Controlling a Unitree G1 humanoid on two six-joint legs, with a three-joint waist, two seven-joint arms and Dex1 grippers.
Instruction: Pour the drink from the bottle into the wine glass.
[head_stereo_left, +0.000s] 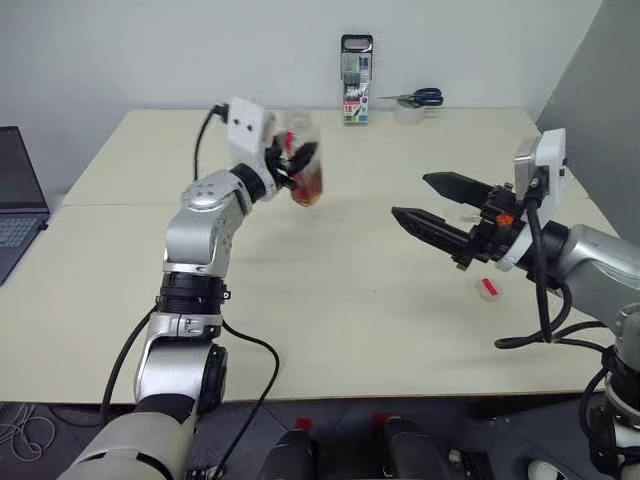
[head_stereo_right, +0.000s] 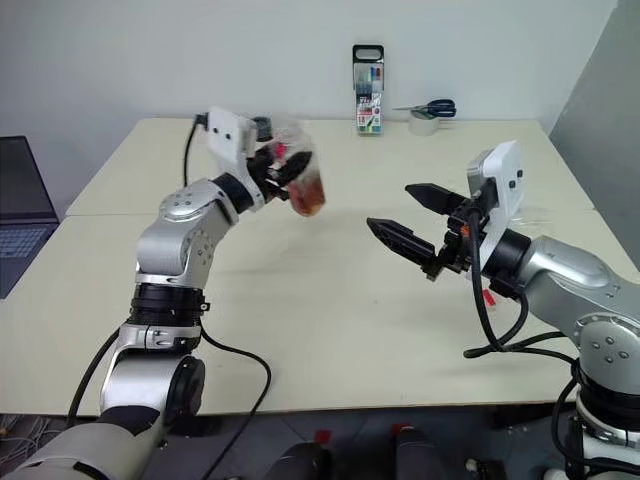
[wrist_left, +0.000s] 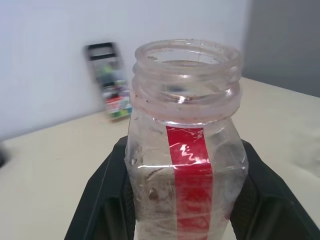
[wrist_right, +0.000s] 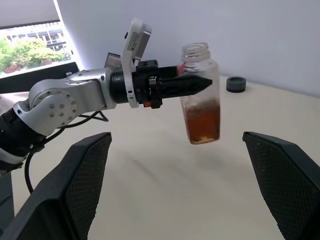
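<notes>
Above the table (head_stereo_left: 330, 300), upper centre of frame, the bottle (head_stereo_left: 305, 165) was held upright and uncapped in the closed left gripper (head_stereo_left: 295, 165). Right gripper (head_stereo_left: 435, 205), centre right, was spread wide, empty, aimed toward it. Drink (wrist_right: 203, 122) was pooled low.

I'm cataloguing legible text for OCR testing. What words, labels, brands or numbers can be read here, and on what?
None can be read.
marker pack: colored print, too small and blurred to read.
bottle: a red strip with faint white marks, not legible.
small red-and-white piece on the table: too small to tell.
</notes>
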